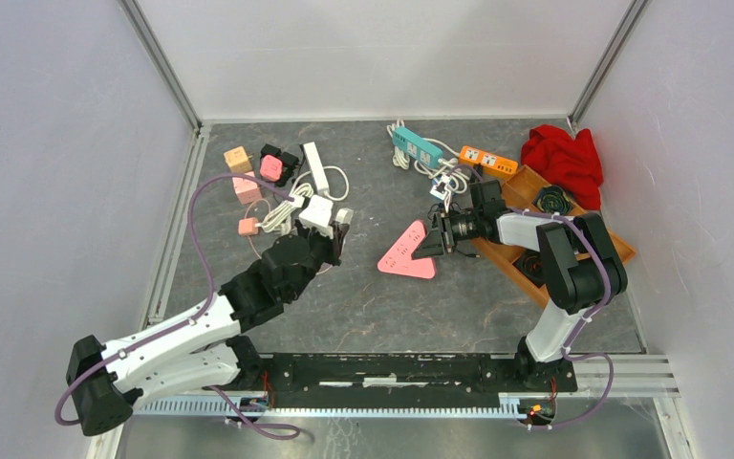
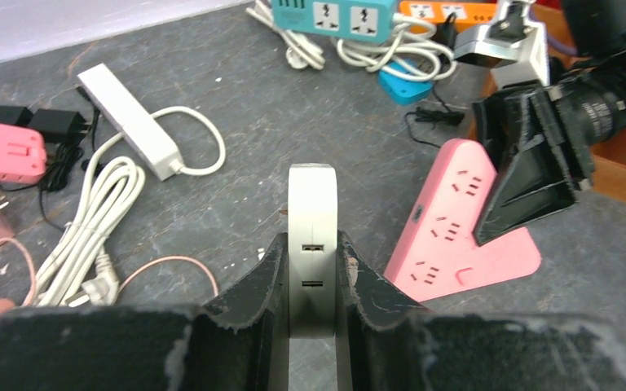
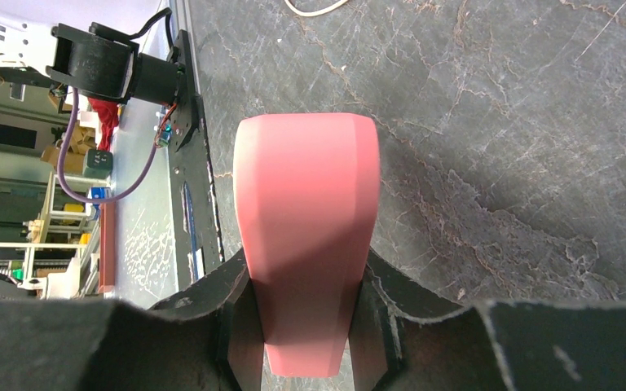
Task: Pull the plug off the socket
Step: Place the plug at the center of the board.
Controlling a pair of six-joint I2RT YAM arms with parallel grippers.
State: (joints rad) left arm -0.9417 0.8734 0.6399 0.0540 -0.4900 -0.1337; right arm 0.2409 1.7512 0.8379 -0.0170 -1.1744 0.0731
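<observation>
A white plug adapter [image 2: 312, 236] with two small slots on its edge sits between the fingers of my left gripper [image 2: 312, 254], which is shut on it. In the top view it shows at the tip of the left gripper [image 1: 336, 229]. The pink triangular socket [image 2: 456, 240] is held up off the table to its right, a gap of bare table between them. My right gripper [image 3: 308, 305] is shut on one side of that pink socket [image 3: 308, 212]. From above, the right gripper [image 1: 437, 239] holds the socket [image 1: 403, 256] by its right side.
A white power strip [image 1: 315, 167] with coiled cable, pink cube adapters [image 1: 270, 168] and black chargers lie at the back left. Teal [image 1: 417, 145] and orange [image 1: 487, 159] strips, a red cloth [image 1: 564, 158] and a wooden tray [image 1: 526, 263] stand at the back right.
</observation>
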